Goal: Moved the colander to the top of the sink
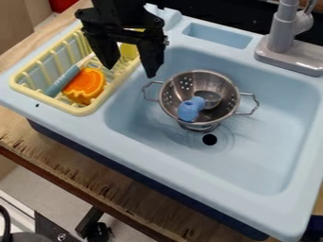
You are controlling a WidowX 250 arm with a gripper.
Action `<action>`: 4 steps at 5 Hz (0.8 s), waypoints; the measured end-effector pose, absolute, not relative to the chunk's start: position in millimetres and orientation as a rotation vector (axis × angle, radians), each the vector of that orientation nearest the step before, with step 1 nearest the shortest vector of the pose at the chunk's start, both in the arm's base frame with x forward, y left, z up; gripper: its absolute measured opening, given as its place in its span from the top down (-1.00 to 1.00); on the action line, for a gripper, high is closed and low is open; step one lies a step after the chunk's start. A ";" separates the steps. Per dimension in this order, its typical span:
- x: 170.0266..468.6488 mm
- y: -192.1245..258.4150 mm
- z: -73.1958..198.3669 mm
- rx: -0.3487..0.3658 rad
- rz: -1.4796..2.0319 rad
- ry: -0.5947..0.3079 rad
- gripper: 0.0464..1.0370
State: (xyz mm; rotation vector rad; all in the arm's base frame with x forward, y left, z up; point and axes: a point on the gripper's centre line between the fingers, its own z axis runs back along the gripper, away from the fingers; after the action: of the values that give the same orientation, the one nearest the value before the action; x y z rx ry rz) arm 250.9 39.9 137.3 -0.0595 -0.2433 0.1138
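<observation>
Metal colander [174, 97] w/ blue-handled spoon [188, 109] was set in sink [268, 142] & gripper [131, 71] was held nr. yellow rack [82, 110], spread wide.

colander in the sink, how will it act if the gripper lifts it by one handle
The metal colander looks rigid, so it probably won't flex. Lifted one-sided it may tip, and the loose-looking blue-handled item inside could slide.

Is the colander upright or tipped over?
Upright: the colander sits base down in the sink, its opening facing up, a handle out on either side and a blue object inside.
</observation>
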 end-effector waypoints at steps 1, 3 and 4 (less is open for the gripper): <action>248.5 38.7 131.7 -0.062 0.114 -0.222 -0.92; 272.5 18.8 140.8 -0.035 -0.037 -0.237 -0.92; 279.7 -0.4 143.4 -0.004 -0.220 -0.278 -0.92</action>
State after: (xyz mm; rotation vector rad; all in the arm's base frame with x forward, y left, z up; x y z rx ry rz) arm 279.7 -0.4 143.4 -0.0043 -0.2785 -0.2198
